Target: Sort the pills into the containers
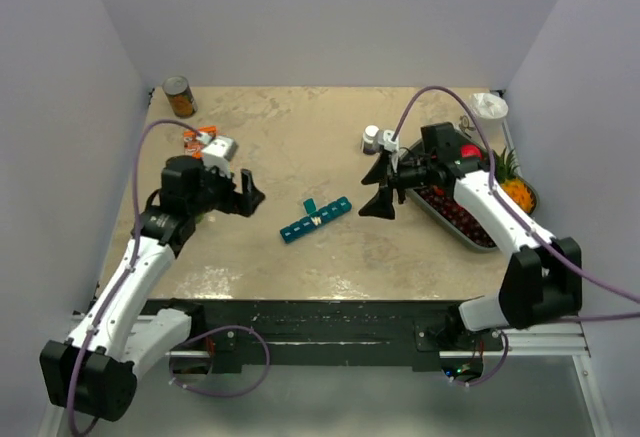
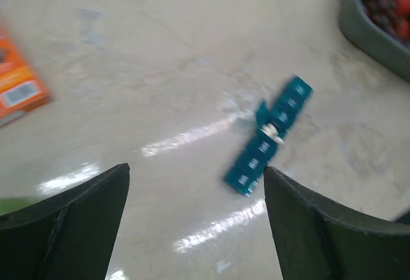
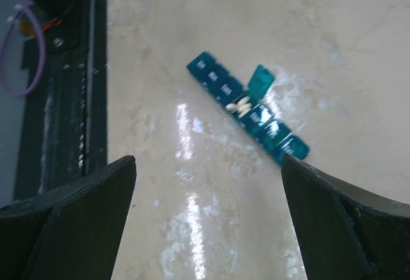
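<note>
The containers (image 1: 315,218) are a teal strip of small compartments lying slantwise on the table between my two arms. One lid (image 1: 310,203) stands open, and white pills (image 1: 317,219) lie at the strip's middle. My left gripper (image 1: 248,194) hovers to its left, open and holding nothing. My right gripper (image 1: 379,189) hovers to its right, also open with nothing in it. The left wrist view shows the containers (image 2: 272,136) ahead, just beyond the right finger, with the left gripper (image 2: 195,168) wide apart. In the right wrist view the containers (image 3: 246,107) and pills (image 3: 239,107) lie ahead of the right gripper (image 3: 208,158).
A small dark bottle with a white cap (image 1: 372,138) stands behind the right gripper. At the right a grey tray (image 1: 448,225) holds fruit. An orange and white box (image 1: 210,142) and a can (image 1: 180,97) sit at the back left. The table's front rail (image 3: 64,68) is close by.
</note>
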You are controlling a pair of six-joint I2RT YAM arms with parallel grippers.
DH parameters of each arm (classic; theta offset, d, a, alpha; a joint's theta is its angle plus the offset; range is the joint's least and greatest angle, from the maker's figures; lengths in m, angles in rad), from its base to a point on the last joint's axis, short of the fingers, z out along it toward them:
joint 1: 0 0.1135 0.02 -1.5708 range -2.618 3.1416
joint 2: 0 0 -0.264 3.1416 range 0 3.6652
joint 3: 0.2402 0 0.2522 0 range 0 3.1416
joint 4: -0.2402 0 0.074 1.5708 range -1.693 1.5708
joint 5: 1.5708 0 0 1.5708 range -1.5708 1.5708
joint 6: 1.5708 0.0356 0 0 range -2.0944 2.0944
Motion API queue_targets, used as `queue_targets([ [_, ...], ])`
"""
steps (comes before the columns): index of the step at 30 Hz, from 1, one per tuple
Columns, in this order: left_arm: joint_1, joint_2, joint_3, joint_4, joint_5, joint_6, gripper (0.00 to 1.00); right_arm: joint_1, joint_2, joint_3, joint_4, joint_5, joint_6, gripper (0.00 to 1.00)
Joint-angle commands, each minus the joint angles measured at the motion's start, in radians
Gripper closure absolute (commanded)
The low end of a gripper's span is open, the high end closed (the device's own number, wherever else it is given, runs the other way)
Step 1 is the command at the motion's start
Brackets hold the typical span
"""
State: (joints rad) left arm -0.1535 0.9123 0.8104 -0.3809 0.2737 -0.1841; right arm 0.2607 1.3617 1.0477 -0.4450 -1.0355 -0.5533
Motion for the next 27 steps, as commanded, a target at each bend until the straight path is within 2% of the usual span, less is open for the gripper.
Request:
queue_targets([
  [1, -0.156, 0.04, -0.077, 0.069, 0.167, 0.167, 0.15, 0.072, 0.177, 0.182, -0.328, -0.105, -0.215, 0.01],
  [2, -0.213, 0.045, -0.094, 0.083, 0.138, 0.179, 0.16, 0.103, 0.198, 0.196, -0.337, 0.013, -0.218, 0.01],
  [3, -0.243, 0.051, -0.131, 0.102, 0.116, 0.243, 0.17, 0.132, 0.206, 0.196, -0.286, 0.062, -0.197, 0.02],
  [5, -0.305, 0.086, -0.129, 0.129, 0.076, 0.265, 0.16, 0.215, 0.206, 0.169, -0.215, 0.167, -0.126, 0.03],
  [7, -0.323, 0.124, -0.139, 0.177, 0.081, 0.325, 0.2, 0.279, 0.244, 0.179, -0.179, 0.207, -0.1, 0.05],
  [8, -0.336, 0.135, -0.146, 0.198, 0.073, 0.334, 0.2, 0.291, 0.266, 0.192, -0.179, 0.221, -0.091, 0.09],
  [11, -0.366, 0.186, -0.158, 0.257, 0.099, 0.396, 0.2, 0.296, 0.365, 0.271, -0.219, 0.23, -0.065, 0.16],
  [14, -0.412, 0.255, -0.159, 0.283, 0.035, 0.484, 0.18, 0.293, 0.402, 0.308, -0.294, 0.223, -0.117, 0.16],
  [21, -0.472, 0.407, -0.136, 0.301, -0.041, 0.632, 0.18, 0.233, 0.358, 0.252, -0.255, 0.193, -0.105, 0.14],
  [27, -0.492, 0.503, -0.12, 0.313, -0.067, 0.676, 0.2, 0.187, 0.35, 0.241, -0.242, 0.149, -0.077, 0.23],
])
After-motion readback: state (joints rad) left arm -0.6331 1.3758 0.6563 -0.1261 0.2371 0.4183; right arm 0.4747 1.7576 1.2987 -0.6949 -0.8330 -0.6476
